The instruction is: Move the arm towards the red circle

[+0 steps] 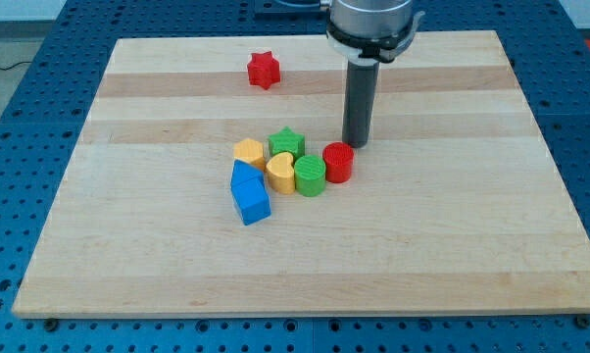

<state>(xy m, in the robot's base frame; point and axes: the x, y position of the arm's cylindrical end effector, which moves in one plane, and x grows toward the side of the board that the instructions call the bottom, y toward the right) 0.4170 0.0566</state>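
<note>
The red circle is a short red cylinder at the right end of a cluster of blocks near the board's middle. My tip stands just above and slightly right of it in the view, very close, possibly touching its far edge. The cluster also holds a green circle touching the red circle's left side, a yellow heart-like block, a green star, a yellow hexagon-like block and a blue block.
A red star lies alone near the view's top, left of the arm. The wooden board rests on a blue perforated table. The arm's grey body hangs over the board's top edge.
</note>
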